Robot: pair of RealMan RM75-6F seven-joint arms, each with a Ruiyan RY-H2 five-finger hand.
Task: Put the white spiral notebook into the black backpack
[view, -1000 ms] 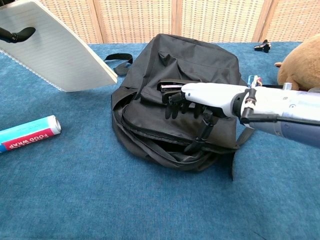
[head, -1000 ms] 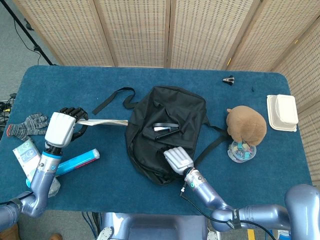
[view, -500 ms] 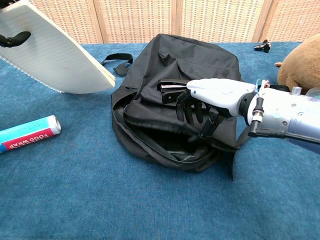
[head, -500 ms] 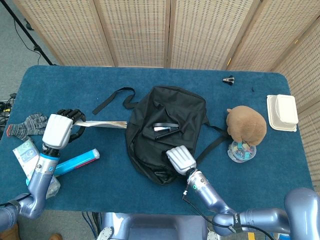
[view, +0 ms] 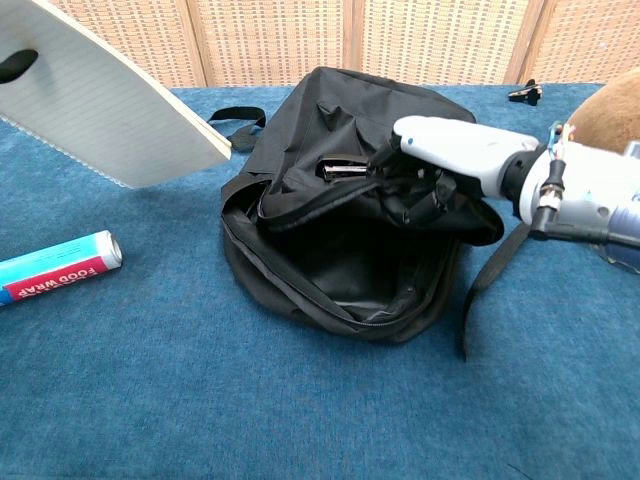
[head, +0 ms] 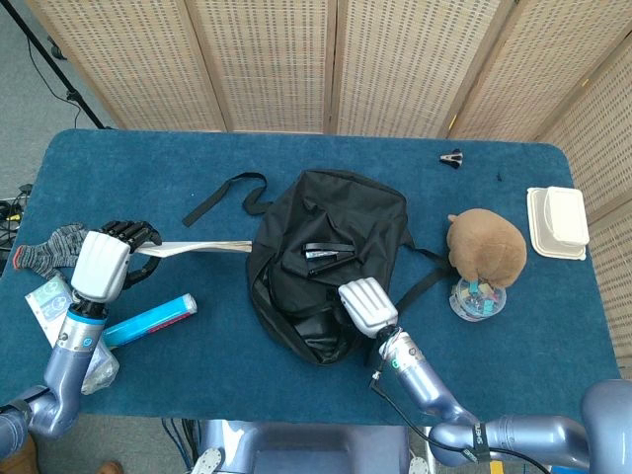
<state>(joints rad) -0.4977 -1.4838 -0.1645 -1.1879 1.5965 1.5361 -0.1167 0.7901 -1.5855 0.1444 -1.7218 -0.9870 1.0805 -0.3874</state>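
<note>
The black backpack lies in the middle of the blue table, its main compartment gaping toward the front. My right hand grips the upper flap of the opening and holds it lifted. My left hand holds the white spiral notebook in the air left of the bag. From above the notebook shows edge-on, its far end close to the bag's left side. In the chest view only a dark fingertip of the left hand shows on the lined page.
A blue food wrap roll lies front left, near a grey glove and a packet. A brown plush toy sits over a cup at right, with a white container beyond. Loose straps trail to the left and right of the bag.
My right hand has closed on the bag's flap and pulled it up and back, opening the main compartment wide. My left hand has drifted slightly left with the notebook.
</note>
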